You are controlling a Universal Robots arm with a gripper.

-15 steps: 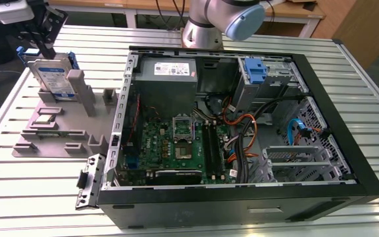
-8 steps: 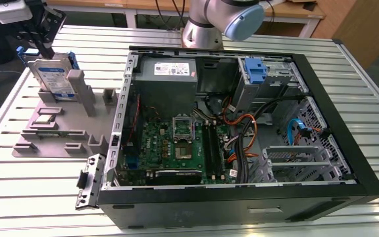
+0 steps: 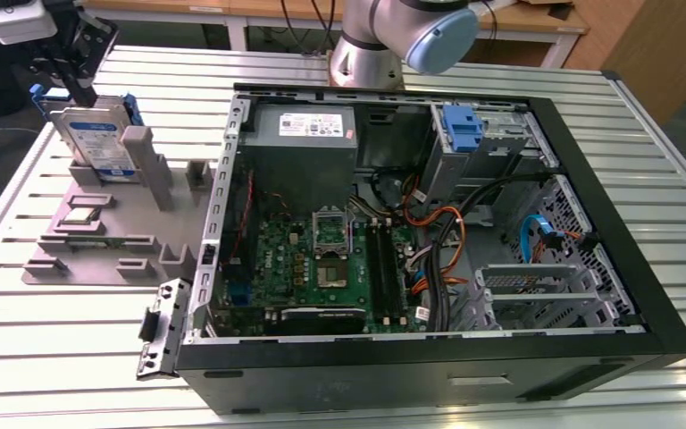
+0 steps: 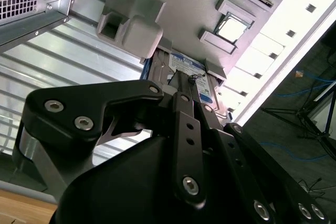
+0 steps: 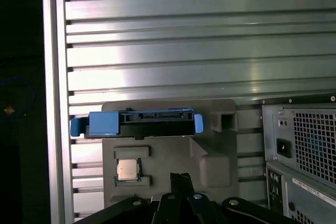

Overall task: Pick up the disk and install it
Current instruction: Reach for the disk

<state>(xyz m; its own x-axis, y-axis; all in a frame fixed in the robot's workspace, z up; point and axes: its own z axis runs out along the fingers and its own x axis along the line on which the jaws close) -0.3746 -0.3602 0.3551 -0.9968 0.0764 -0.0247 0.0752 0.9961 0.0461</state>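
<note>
The disk [image 3: 90,143], a silver drive with a white-and-blue label in a blue carrier, stands upright on edge in a slot of the grey holder [image 3: 104,237] at the exterior view's left. My gripper [image 3: 82,92] hangs just above the disk's top edge, apart from it. In the first wrist view the disk [image 5: 142,122] is edge-on, and my gripper [image 5: 181,178] has its fingers drawn together with nothing between them. In the second wrist view my fingertip [image 4: 181,85] sits in front of the disk's label [image 4: 193,67].
The open computer case [image 3: 629,277] lies on the slatted metal table [image 3: 69,357], with a bare blue bracket [image 3: 467,125] in its drive bay and a grey box [image 3: 305,134] beside it. A processor chip [image 5: 127,169] rests on the holder. The arm's base [image 3: 367,54] stands behind the case.
</note>
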